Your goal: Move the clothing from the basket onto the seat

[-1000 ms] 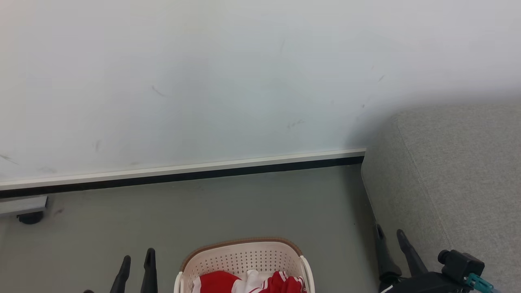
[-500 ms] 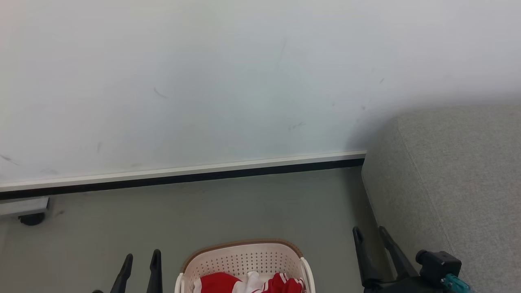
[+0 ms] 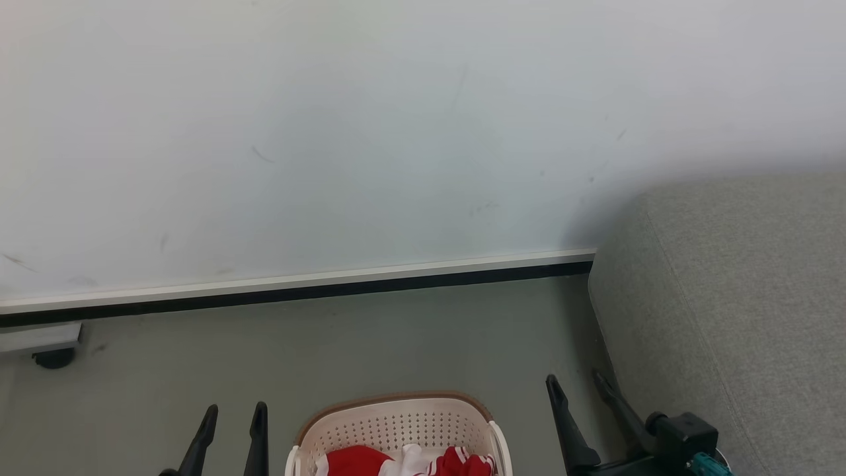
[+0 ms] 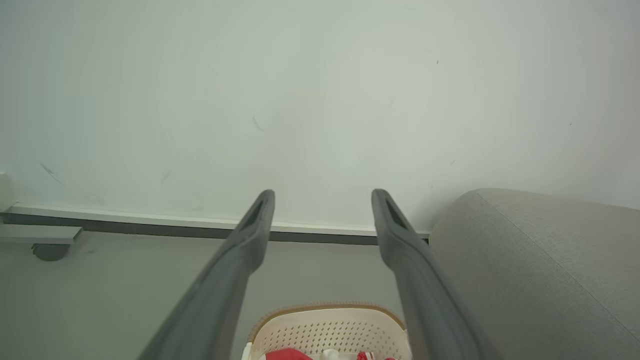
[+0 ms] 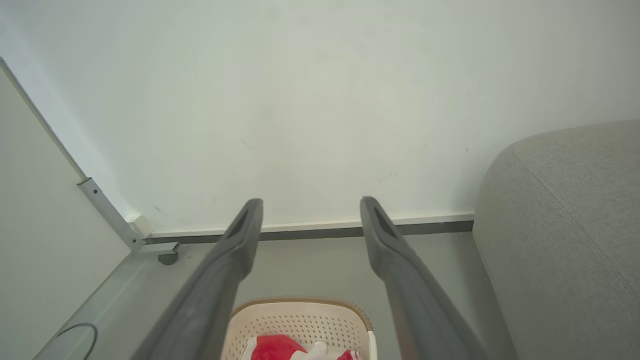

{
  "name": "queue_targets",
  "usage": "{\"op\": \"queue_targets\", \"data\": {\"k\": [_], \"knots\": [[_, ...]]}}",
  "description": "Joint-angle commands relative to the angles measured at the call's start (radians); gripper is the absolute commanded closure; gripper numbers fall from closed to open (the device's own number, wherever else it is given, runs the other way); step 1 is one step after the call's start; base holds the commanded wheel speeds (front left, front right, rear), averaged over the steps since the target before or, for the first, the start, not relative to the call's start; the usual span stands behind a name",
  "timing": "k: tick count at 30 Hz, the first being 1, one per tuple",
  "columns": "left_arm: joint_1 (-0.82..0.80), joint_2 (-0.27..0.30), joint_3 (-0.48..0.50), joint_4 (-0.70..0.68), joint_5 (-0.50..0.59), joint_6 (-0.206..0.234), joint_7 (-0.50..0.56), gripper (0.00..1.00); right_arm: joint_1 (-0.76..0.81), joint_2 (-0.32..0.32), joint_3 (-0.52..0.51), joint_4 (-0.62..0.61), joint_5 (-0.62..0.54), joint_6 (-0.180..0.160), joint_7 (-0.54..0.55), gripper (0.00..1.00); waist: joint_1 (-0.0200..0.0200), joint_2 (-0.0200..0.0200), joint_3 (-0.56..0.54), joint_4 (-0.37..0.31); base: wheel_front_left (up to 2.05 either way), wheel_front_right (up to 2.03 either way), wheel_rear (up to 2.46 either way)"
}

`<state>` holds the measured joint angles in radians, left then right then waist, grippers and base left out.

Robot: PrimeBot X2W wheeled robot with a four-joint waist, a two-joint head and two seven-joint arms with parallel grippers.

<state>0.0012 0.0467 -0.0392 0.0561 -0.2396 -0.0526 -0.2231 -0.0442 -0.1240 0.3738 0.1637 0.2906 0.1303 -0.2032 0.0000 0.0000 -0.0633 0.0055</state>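
- My left gripper (image 3: pixel 235 407) and right gripper (image 3: pixel 574 377) hang either side of the basket (image 3: pixel 396 420), fingers apart, holding nothing.
- The red clothing (image 3: pixel 403 461) lies inside it; the seat (image 3: pixel 727 297) stands to the right.
- Risk: the clothing sits at my view's bottom edge, so reaching down I may snag the basket's rim.

A pale, lightly scuffed wall (image 3: pixel 330 132) stands at the far side. Along its foot runs a white skirting strip (image 3: pixel 330 277) with a black band beneath, meeting a dull grey-green floor (image 3: pixel 396 337). At the far left, close against the skirting, a flat grey metal bar (image 3: pixel 39 336) sits on a small dark wheel (image 3: pixel 53 358). In the right wrist view a pale panel (image 5: pixel 30 225) stands on the left, edged by a grey metal rail (image 5: pixel 107 212), with a thin dark cable (image 5: pixel 80 325) looped on the floor beside it.
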Motion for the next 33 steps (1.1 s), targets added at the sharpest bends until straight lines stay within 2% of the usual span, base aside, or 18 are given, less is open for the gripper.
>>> {"op": "queue_targets", "data": {"k": [1,26,33], "knots": [[0.016,0.005,0.001,-0.01,0.031,0.001,-0.01,0.0,0.0,-0.009,0.012,-0.007,-0.024,0.001,-0.01,0.0,0.0,0.0,-0.001,0.0,0.0,0.0,0.0],[0.042,0.005,0.02,-0.03,0.22,0.0,-0.044,0.0,0.034,0.028,-0.002,-0.029,-0.225,0.001,-0.065,0.0,0.0,0.0,-0.021,0.007,0.0,0.0,0.0],[0.042,0.005,0.022,-0.024,0.21,0.003,-0.043,0.0,0.035,0.03,-0.02,-0.027,-0.226,0.001,-0.063,0.0,0.0,0.0,-0.022,0.007,0.0,0.0,0.0]]}}
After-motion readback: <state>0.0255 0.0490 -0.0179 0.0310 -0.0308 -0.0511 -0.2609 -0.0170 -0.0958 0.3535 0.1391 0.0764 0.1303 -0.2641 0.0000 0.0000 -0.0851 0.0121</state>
